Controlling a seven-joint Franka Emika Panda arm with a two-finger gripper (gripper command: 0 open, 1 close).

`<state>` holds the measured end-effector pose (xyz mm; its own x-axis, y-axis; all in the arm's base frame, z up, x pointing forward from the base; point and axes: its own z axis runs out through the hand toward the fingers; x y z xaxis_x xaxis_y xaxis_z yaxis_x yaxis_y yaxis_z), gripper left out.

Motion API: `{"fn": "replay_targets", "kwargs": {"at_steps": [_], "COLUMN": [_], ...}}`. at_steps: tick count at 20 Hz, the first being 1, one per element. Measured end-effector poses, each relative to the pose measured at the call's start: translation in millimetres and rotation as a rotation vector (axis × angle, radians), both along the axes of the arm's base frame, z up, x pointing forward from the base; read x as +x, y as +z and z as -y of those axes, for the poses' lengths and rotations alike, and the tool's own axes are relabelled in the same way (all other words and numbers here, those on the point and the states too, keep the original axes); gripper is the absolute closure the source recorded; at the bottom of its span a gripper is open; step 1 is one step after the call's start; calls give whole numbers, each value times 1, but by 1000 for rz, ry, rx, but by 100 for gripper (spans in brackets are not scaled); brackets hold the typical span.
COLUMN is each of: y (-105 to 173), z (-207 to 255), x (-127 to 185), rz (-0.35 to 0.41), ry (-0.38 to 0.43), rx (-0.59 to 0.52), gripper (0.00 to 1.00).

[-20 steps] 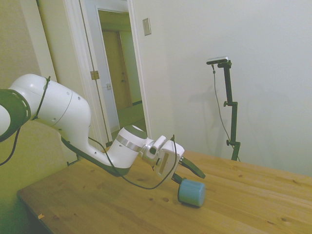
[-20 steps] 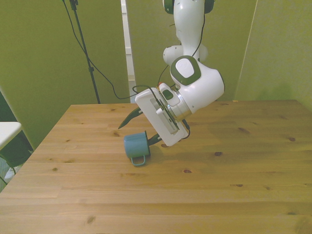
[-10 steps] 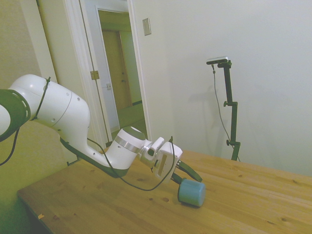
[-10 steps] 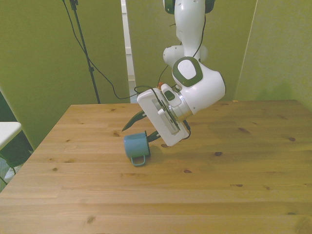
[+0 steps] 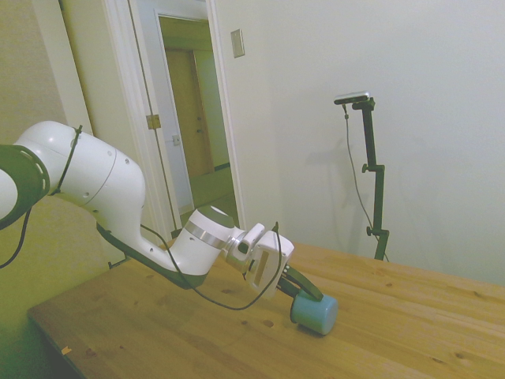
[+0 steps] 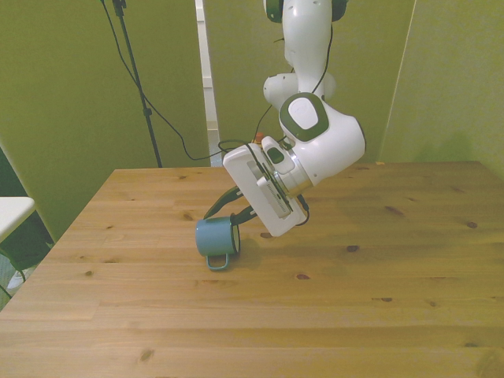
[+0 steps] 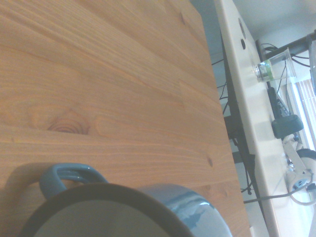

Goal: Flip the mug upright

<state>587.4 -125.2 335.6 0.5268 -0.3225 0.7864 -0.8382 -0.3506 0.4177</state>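
Lying on its side on the table, one mug, handle toward the camera. One gripper at its rim, fingers pinching it; fingertips partly hidden.

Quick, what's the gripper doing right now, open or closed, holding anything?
Gripper: mostly closed, fingers pinching the rim of the small blue-teal mug lying on its side.

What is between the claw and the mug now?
Nothing: in the front view the claw reaches the rim of the mug, with no gap or other object visible between them.
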Motion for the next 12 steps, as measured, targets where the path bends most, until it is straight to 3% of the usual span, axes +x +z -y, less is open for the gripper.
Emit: {"fn": "replay_targets", "kwargs": {"at_steps": [8, 12], "y": [9, 53], "z": [-1, 9], "x": [-4, -12], "rz": [11, 79], "ry": [-8, -32], "rx": [2, 80], "gripper": [100, 100]}}
